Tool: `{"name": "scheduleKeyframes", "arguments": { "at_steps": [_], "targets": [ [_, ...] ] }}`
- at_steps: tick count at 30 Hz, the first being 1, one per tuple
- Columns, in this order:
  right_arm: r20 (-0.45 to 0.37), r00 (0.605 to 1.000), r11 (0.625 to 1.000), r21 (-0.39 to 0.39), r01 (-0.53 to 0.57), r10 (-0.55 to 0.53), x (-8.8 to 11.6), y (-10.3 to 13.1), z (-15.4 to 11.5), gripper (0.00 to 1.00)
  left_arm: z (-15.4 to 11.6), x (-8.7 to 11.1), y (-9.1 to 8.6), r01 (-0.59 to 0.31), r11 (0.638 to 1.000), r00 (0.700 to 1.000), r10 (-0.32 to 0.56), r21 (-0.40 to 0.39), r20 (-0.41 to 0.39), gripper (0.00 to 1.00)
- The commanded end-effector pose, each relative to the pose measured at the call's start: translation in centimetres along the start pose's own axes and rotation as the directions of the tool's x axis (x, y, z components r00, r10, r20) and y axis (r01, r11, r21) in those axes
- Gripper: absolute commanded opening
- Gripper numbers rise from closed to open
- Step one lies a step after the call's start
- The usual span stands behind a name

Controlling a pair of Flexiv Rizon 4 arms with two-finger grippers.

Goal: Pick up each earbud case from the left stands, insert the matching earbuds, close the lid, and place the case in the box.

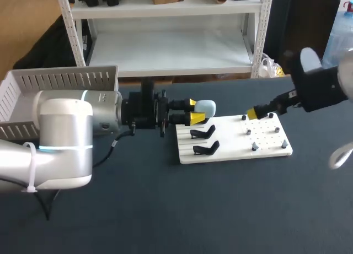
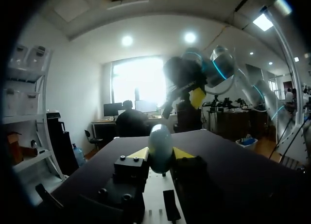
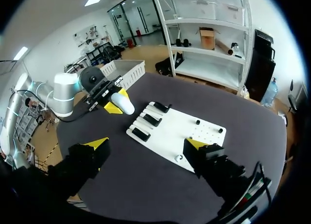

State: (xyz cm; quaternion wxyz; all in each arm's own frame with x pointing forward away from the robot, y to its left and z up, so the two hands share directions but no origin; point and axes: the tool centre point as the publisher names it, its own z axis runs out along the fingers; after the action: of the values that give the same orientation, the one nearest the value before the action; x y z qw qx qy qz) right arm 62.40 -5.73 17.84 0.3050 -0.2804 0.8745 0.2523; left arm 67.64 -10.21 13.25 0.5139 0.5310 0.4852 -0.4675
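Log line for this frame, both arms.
left gripper: shut on earbud case, beside stands | right gripper: open, by white board | box: table's far left

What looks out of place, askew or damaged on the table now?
Nothing stands out. The flat white board lies level, its black stands in a row, and the pale blue rounded earbud case is held in the left pincer.
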Motion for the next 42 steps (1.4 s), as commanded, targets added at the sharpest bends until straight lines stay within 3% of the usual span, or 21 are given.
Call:
{"name": "scheduleKeyframes", "arguments": {
  "at_steps": [1, 17, 42],
  "targets": [
    [-0.015, 1.0, 1.0, 0.0, 0.007, -0.007, -0.1, 1.5, 0.5, 1.0, 0.1, 0.2, 0.1, -0.001, 1.0, 1.0, 0.001, 0.001, 0.004, 0.0],
    [-0.057, 0.998, 0.997, -0.072, 0.031, -0.035, -1.6, 4.8, 4.9, 1.0, 0.1, 0.2, 0.1, -0.001, 1.0, 1.0, 0.001, 0.001, 0.004, 0.0],
    [-0.067, 0.998, 1.0, 0.013, 0.007, -0.006, -3.1, 2.8, 8.2, 1.0, 0.1, 0.2, 0.1, -0.001, 1.0, 1.0, 0.001, 0.001, 0.004, 0.0]
  ]
}}
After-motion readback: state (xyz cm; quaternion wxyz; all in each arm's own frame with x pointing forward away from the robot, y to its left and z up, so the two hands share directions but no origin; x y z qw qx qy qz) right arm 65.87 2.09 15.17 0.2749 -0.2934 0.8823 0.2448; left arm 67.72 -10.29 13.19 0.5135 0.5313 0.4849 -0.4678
